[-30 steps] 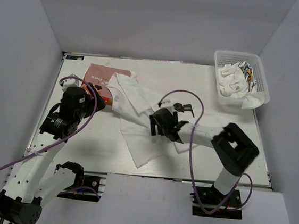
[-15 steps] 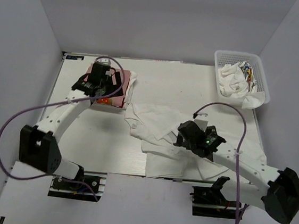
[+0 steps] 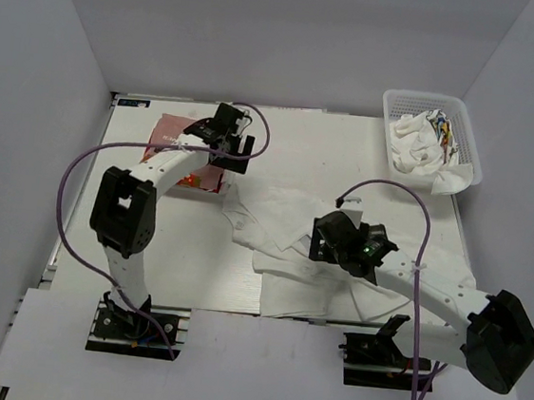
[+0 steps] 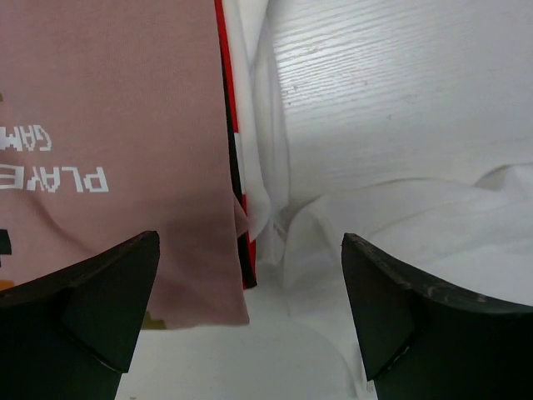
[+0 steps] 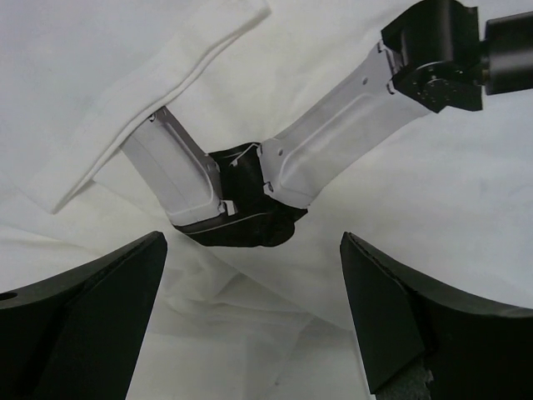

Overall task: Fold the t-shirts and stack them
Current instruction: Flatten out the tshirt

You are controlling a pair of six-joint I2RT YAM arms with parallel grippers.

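t-shirts are abt halfway by the look of it. pink tee (image 3: 172,131) lies flat as a tidy rectangle at the far left of the counter (image 3: 148,245), print side up, so i'd judge that one folded and serving as the base of the stack. in the left wrist view red, black and white edges show under its right side; can't tell whether that's another garment. white tee (image 3: 280,259) is a rumpled heap mid-counter, w/ creases and overlapping flaps, and its far edge lies just beside the pink one. it's not folded and not stacked.

left gripper (image 3: 239,144) hovers over the seam btwn the two tees, jaws wide apart w/ nothing in them. right gripper (image 3: 320,244) is over the white tee, jaws also spread and gripping nothing.

left to do, as i read it: flatten the white tee, fold it, set it on the pink. basket (image 3: 429,96) at the far right holds more crumpled white cloth, possibly more work.
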